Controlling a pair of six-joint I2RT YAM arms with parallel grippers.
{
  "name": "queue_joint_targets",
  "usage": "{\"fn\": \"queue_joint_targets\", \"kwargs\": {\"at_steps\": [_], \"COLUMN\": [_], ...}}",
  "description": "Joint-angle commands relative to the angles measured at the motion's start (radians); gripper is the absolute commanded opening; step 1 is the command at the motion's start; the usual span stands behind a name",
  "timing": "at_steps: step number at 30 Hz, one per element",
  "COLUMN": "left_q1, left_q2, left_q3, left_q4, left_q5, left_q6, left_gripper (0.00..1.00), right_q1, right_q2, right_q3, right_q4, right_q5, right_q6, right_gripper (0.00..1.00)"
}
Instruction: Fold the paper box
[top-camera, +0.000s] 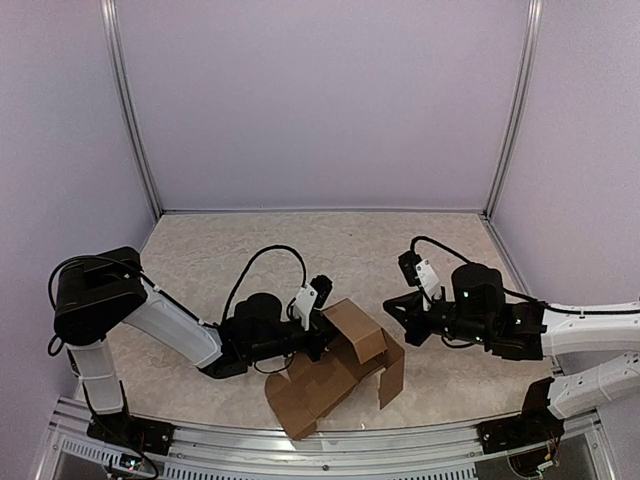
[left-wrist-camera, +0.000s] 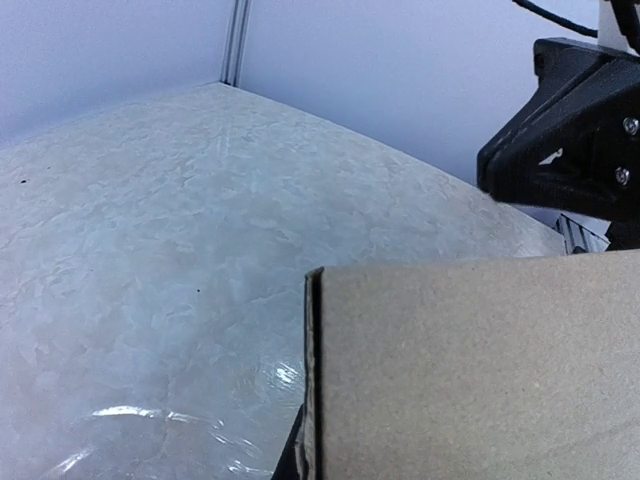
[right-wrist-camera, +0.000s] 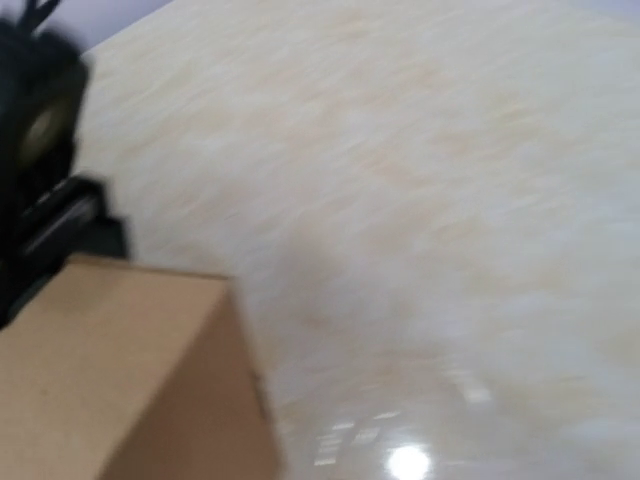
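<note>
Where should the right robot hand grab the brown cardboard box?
Probably the standing flap on the paper box's right side, pinched at its top edge. It is thin and upright, so one finger fits each side. Come from the right: the right gripper sits there, and the left gripper crowds the other side.

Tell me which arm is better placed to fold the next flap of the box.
Probably the left. The left gripper sits at the raised flap of the box, while the right gripper hovers apart, further to the right.
</note>
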Motion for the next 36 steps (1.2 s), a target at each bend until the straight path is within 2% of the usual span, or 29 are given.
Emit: {"fn": "queue_joint_targets", "kwargs": {"at_steps": [1, 7, 9, 11, 16, 20, 25, 29, 36], "left_q1": [-0.005, -0.023, -0.035, -0.05, -0.074, -0.088, -0.108, -0.106, -0.105], "left_q2": [-0.025, -0.042, -0.045, -0.046, -0.038, -0.013, 0.008, 0.031, 0.053], "left_q3": [0.011, 0.041, 0.058, 0.076, 0.142, 0.198, 0.247, 0.274, 0.369], "left_q4": [-0.043, -0.147, -0.185, -0.225, -0.361, -0.464, -0.575, -0.651, -0.902], "left_q5": [-0.163, -0.369, -0.43, -0.499, -0.65, -0.752, -0.895, -0.935, -1.001], "left_q6": [0.009, 0.027, 0.029, 0.03, -0.013, -0.057, -0.107, -0.171, -0.352], "left_gripper": [0.0, 0.0, 0.0, 0.0, 0.0, 0.0, 0.0, 0.0, 0.0], "right_q1": [-0.003, -0.003, -0.002, -0.003, -0.003, -0.005, -0.007, -0.009, -0.017], "right_q2": [-0.096, -0.19, -0.203, -0.21, -0.226, -0.235, -0.252, -0.245, -0.147], "right_q3": [0.033, 0.029, 0.024, 0.017, -0.006, -0.016, -0.032, -0.041, -0.032], "right_q4": [-0.164, -0.214, -0.228, -0.23, -0.228, -0.236, -0.23, -0.21, -0.199], "right_q5": [0.213, 0.279, 0.306, 0.318, 0.368, 0.401, 0.418, 0.404, 0.344], "right_q6": [-0.054, -0.07, -0.067, -0.064, -0.04, -0.024, -0.008, 0.021, 0.076], "right_gripper": [0.0, 0.0, 0.03, 0.09, 0.35, 0.42, 0.48, 0.49, 0.52]}}
